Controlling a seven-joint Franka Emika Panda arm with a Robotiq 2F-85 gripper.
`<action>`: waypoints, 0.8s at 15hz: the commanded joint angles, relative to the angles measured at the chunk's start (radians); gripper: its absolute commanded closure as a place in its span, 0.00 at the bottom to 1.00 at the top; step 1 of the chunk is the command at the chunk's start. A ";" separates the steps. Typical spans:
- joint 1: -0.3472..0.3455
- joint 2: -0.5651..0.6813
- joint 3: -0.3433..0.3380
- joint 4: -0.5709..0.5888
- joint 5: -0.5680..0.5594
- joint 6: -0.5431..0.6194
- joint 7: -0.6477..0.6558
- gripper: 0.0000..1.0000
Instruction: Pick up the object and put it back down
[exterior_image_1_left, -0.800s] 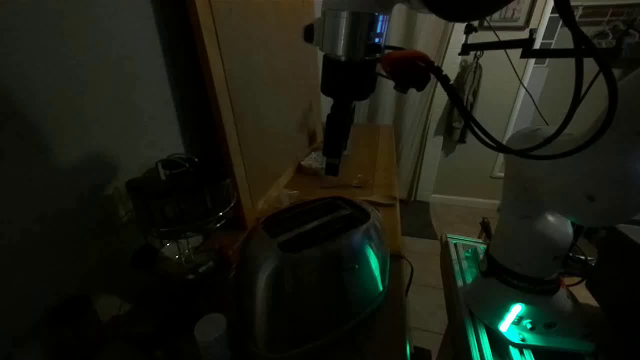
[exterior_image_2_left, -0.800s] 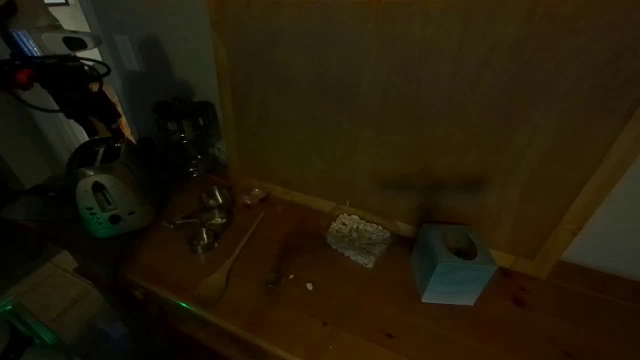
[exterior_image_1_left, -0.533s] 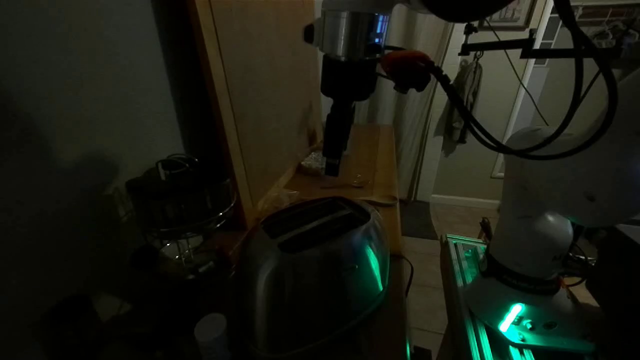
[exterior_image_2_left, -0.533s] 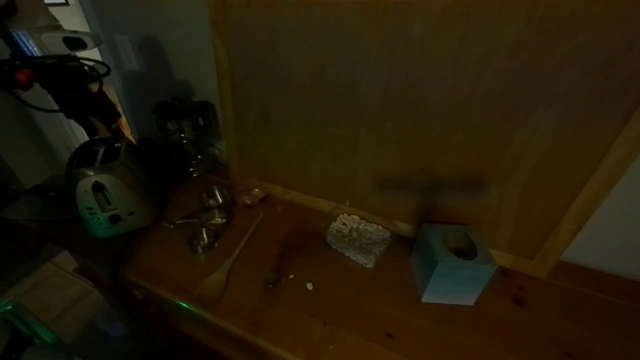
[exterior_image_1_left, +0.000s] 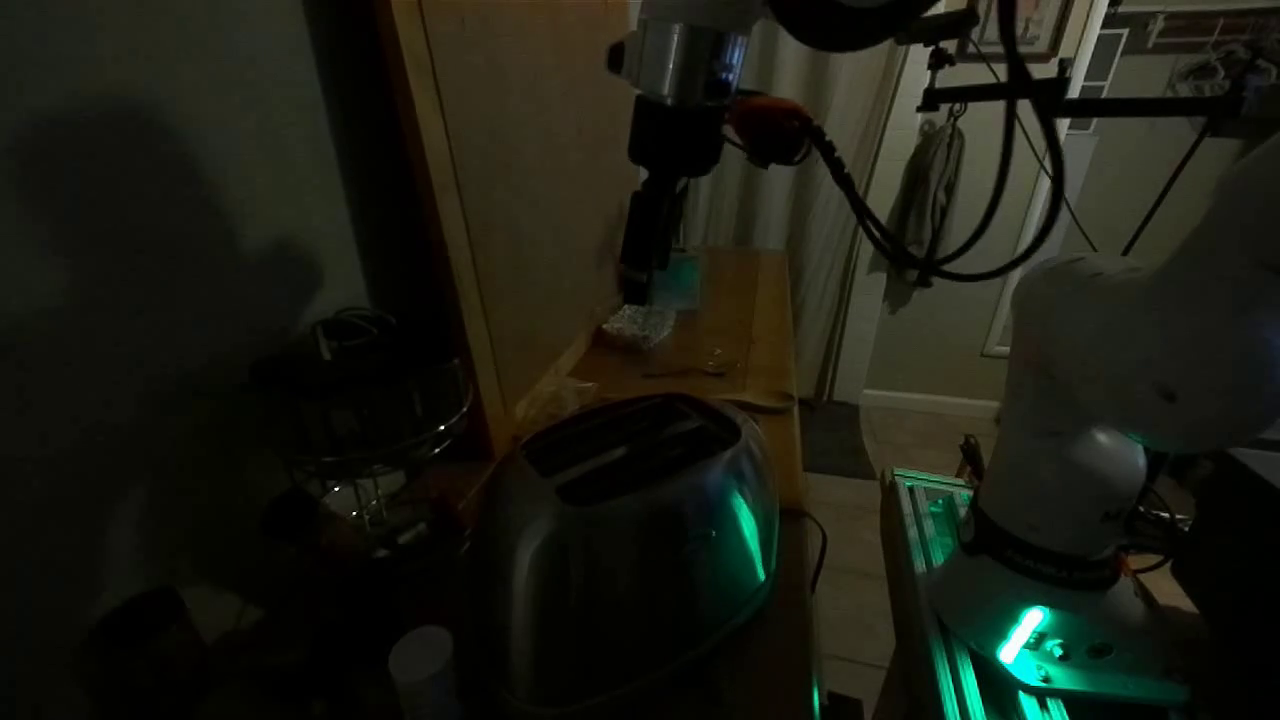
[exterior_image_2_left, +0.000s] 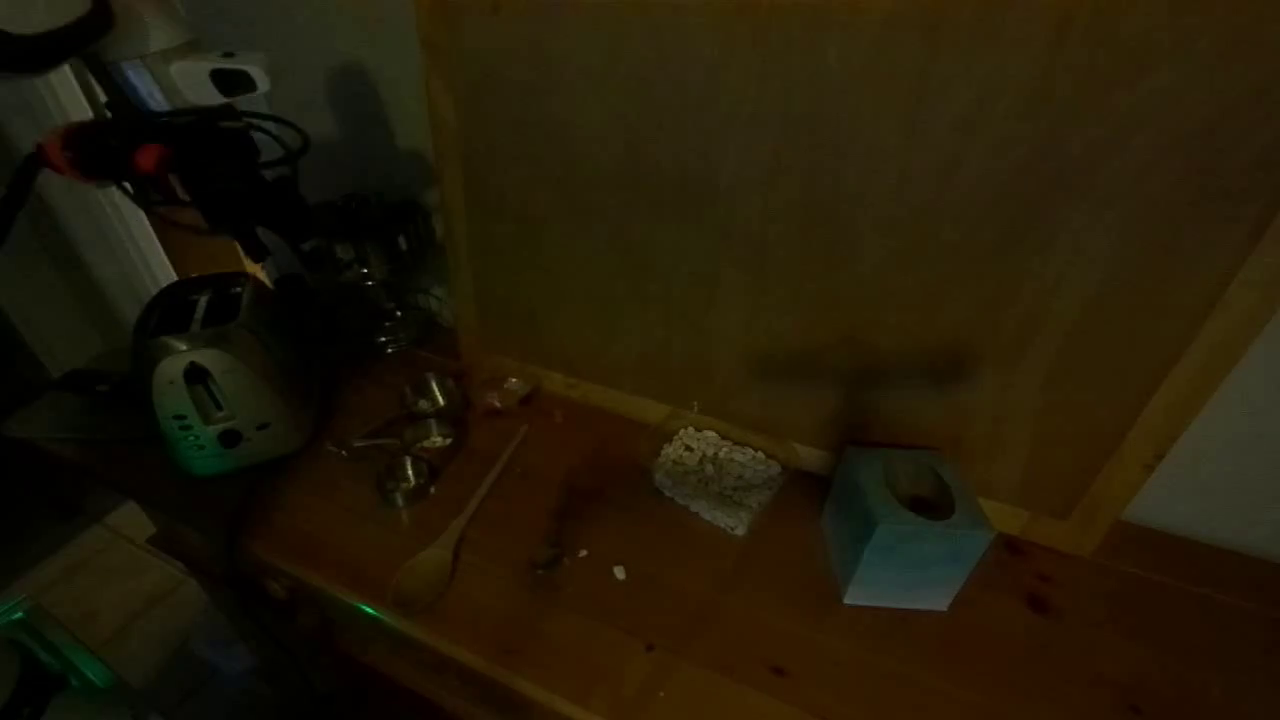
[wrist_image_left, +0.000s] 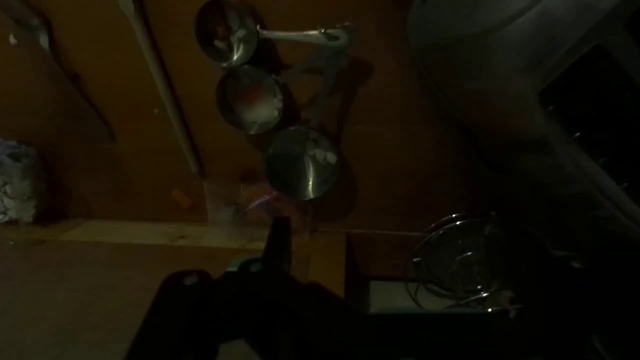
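Nothing marks out which thing is the task's object. In the wrist view one dark finger (wrist_image_left: 278, 245) of my gripper (wrist_image_left: 387, 222) stands out; the far one almost merges with the shadow. A wide gap parts them, with counter and wire rack showing through and nothing held. In an exterior view the gripper (exterior_image_1_left: 637, 288) hangs in the air beyond the toaster (exterior_image_1_left: 640, 570), pointing down. Three metal measuring cups (wrist_image_left: 301, 162) lie on the wooden counter below, some holding pale bits. Beside them rests a wooden spoon (wrist_image_left: 162, 85).
A clear plastic bag (exterior_image_2_left: 508, 393) lies by the upright panel (exterior_image_2_left: 850, 220). Further along stand a pack of pale pieces (exterior_image_2_left: 718, 480) and a blue tissue box (exterior_image_2_left: 910, 540). A dark appliance with a wire rack (exterior_image_1_left: 370, 420) occupies the corner near the toaster. The room is very dim.
My gripper has risen and shifted toward the panel, tilting slightly. The tissue box now shows behind it in an exterior view. Objects on the counter have stayed put.
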 joint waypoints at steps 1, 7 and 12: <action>0.033 0.105 -0.151 0.038 0.038 0.105 -0.247 0.00; 0.008 0.165 -0.223 0.013 0.031 0.148 -0.403 0.00; 0.006 0.217 -0.234 0.038 0.029 0.143 -0.415 0.00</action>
